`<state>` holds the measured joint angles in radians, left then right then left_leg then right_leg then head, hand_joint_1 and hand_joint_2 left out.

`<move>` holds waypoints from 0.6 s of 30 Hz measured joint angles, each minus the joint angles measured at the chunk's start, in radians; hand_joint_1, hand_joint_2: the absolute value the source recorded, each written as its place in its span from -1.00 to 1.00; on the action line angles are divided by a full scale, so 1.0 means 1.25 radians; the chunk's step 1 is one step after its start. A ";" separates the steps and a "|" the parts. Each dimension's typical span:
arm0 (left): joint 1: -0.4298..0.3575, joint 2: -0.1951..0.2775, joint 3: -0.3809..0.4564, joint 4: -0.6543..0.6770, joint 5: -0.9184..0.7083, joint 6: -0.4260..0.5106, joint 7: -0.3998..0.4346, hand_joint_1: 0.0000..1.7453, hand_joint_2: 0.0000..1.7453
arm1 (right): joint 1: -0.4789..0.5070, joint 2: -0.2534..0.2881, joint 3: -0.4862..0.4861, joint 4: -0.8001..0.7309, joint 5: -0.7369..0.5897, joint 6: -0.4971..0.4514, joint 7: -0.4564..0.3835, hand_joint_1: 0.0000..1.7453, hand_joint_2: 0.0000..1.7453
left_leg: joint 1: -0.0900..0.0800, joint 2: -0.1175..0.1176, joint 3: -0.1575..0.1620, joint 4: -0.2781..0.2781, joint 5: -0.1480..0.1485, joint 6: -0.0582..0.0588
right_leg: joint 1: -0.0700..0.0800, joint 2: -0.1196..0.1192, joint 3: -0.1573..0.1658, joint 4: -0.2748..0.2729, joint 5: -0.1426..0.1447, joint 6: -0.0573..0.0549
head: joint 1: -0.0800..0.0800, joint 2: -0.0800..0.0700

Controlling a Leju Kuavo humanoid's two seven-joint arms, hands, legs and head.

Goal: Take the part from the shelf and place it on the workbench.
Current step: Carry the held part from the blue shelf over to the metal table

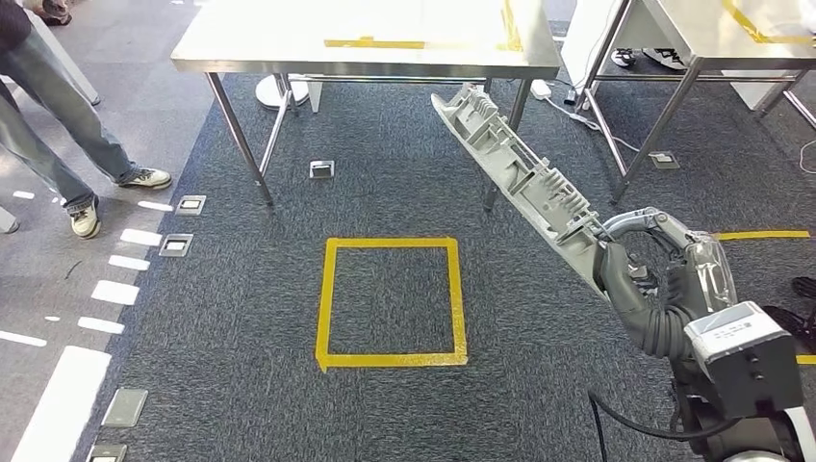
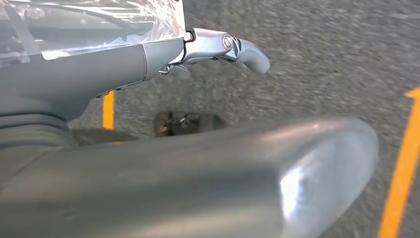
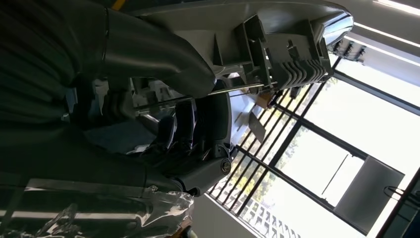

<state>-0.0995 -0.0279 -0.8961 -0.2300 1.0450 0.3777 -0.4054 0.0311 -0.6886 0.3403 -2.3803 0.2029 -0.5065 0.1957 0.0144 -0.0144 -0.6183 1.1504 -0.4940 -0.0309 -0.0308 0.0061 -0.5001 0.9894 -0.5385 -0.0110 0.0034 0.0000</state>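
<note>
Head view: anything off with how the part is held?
Somewhat. The right hand grips the long grey part at its lower end, so most of it sticks out unsupported, slanting up toward the steel workbench. No visible damage.

floor: dark carpet (image 1: 241, 318) | yellow tape square (image 1: 393, 303) | steel tables (image 1: 289, 48)

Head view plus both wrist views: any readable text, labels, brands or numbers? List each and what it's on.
None can be read.
The white label on the right wrist housing carries faint marks, too small and blurred to read.
The grey part held by the right hand shows only moulded ribs, no lettering.
The yellow tape square on the carpet and the tape on the steel table are plain lines, no characters.
</note>
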 joint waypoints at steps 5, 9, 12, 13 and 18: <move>-0.003 0.000 0.000 0.000 0.002 -0.009 0.000 -1.00 -1.00 | -0.001 0.000 -0.001 -0.004 0.001 -0.001 -0.001 1.00 1.00 | -0.007 0.002 0.048 -0.098 -0.011 0.030 | 0.001 0.001 0.003 0.003 -0.010 0.024 | -0.006 0.000; -0.001 0.000 0.000 -0.001 0.002 -0.014 -0.001 -1.00 -1.00 | -0.002 0.000 -0.001 -0.005 0.000 -0.001 -0.001 1.00 1.00 | -0.003 -0.003 0.076 -0.123 -0.027 0.051 | 0.000 -0.003 -0.059 0.110 -0.042 0.031 | 0.009 0.000; 0.005 0.000 0.000 -0.001 0.003 -0.017 0.000 -1.00 -1.00 | -0.002 0.000 -0.001 -0.004 0.000 -0.001 -0.001 1.00 1.00 | -0.007 -0.003 0.099 -0.125 -0.047 0.056 | 0.002 -0.003 -0.158 0.232 -0.069 0.030 | 0.021 0.000; 0.008 0.000 0.000 -0.001 0.004 -0.017 0.000 -1.00 -1.00 | -0.002 0.000 -0.001 -0.004 0.001 -0.001 -0.001 1.00 1.00 | -0.008 -0.004 0.112 -0.125 -0.056 0.056 | 0.003 -0.003 -0.173 0.229 -0.054 0.028 | 0.023 0.000; 0.011 -0.001 0.000 -0.001 0.005 -0.020 -0.001 -1.00 -1.00 | 0.001 0.000 -0.001 -0.004 0.000 0.000 0.000 1.00 1.00 | -0.012 -0.005 0.173 -0.136 -0.107 0.043 | 0.021 -0.005 -0.168 0.060 0.100 0.001 | 0.031 0.000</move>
<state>-0.0854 -0.0289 -0.8955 -0.2311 1.0515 0.3528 -0.4063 0.0322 -0.6885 0.3395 -2.3847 0.2033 -0.5069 0.1955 -0.0009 -0.0203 -0.4020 0.9805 -0.6276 0.0234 -0.0046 -0.0001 -0.7107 1.0638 -0.4133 -0.0092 0.0424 0.0000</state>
